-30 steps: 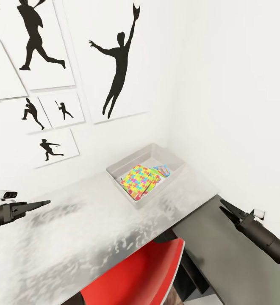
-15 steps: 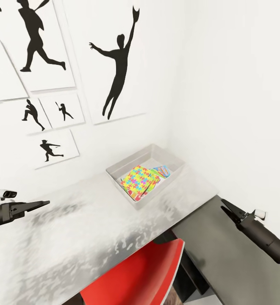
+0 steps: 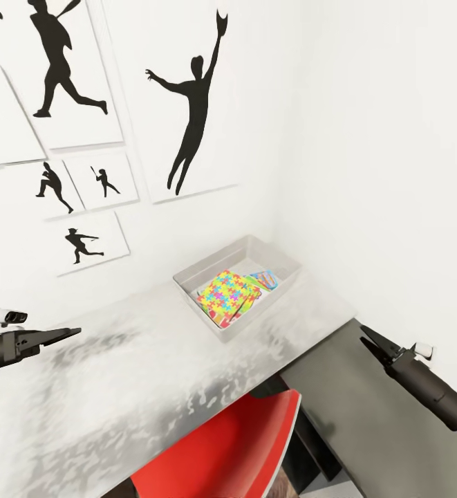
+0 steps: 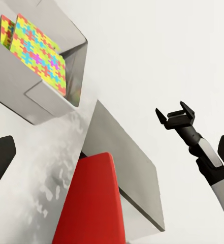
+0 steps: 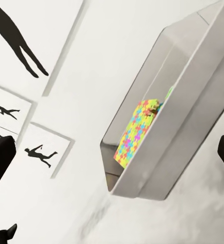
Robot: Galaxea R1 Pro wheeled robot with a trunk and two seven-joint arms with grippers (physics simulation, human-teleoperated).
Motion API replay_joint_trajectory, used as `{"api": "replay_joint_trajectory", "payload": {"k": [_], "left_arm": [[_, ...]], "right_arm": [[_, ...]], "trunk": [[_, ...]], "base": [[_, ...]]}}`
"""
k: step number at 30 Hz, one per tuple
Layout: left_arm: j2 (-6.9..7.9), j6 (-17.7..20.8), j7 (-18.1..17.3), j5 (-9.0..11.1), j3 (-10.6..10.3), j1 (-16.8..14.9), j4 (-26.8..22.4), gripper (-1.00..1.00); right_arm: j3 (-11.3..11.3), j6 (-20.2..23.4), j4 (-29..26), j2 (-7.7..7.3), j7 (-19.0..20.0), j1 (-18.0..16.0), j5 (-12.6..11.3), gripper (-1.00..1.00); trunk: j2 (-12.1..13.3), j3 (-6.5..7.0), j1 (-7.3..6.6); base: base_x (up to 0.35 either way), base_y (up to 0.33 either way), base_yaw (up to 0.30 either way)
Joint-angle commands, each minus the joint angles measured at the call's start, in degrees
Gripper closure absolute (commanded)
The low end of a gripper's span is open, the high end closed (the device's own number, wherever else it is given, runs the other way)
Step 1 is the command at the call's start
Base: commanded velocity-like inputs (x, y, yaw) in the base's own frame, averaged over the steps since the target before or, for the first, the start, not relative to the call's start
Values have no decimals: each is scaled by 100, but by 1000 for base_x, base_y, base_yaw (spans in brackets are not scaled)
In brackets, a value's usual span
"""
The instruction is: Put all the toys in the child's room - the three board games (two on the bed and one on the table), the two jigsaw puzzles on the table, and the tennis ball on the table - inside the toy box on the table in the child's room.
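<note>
One toy box (image 3: 239, 286), grey, open-topped, at back edge of table (image 3: 152, 373), near corner where pale top section meets dark one. Inside box: one jigsaw puzzle (image 3: 229, 295) on top, leaning; second puzzle edge just under it; one board game (image 3: 266, 279), blue-edged, behind them. Ball not discernible. Two grippers, both empty: left gripper (image 3: 68, 333) over table's left edge, fingers spread apart; right gripper (image 3: 366, 337) over dark section, jaws spread apart. One red chair (image 3: 221, 449) at front edge. Six silhouette posters (image 3: 187, 104) on wall.
</note>
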Motion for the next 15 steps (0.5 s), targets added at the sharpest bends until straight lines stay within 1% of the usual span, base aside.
{"api": "replay_joint_trajectory", "payload": {"k": [1, 4, 9, 15], "left_arm": [[2, 61, -23, -7, -1, -4, -1, -100], [3, 61, -23, -10, 2, -4, -1, -100], [3, 61, -23, -5, 0, -4, -1, -100], [3, 56, -23, -18, -1, -4, -1, -100]], "right_arm": [[-6, 36, 0, 1, 3, -5, -21, -100], [-6, 36, 1, 4, 3, -5, -23, -100], [-3, 36, 1, 5, 3, -5, -19, -100], [-4, 35, -6, 30, 10, -5, -16, -100]], "trunk": [[-11, -11, 3], [-11, -11, 3], [-11, -11, 3], [-11, 13, 3]], "base": [[-53, 0, 0], [-150, 0, 0], [-243, 0, 0], [-70, 0, 0]]}}
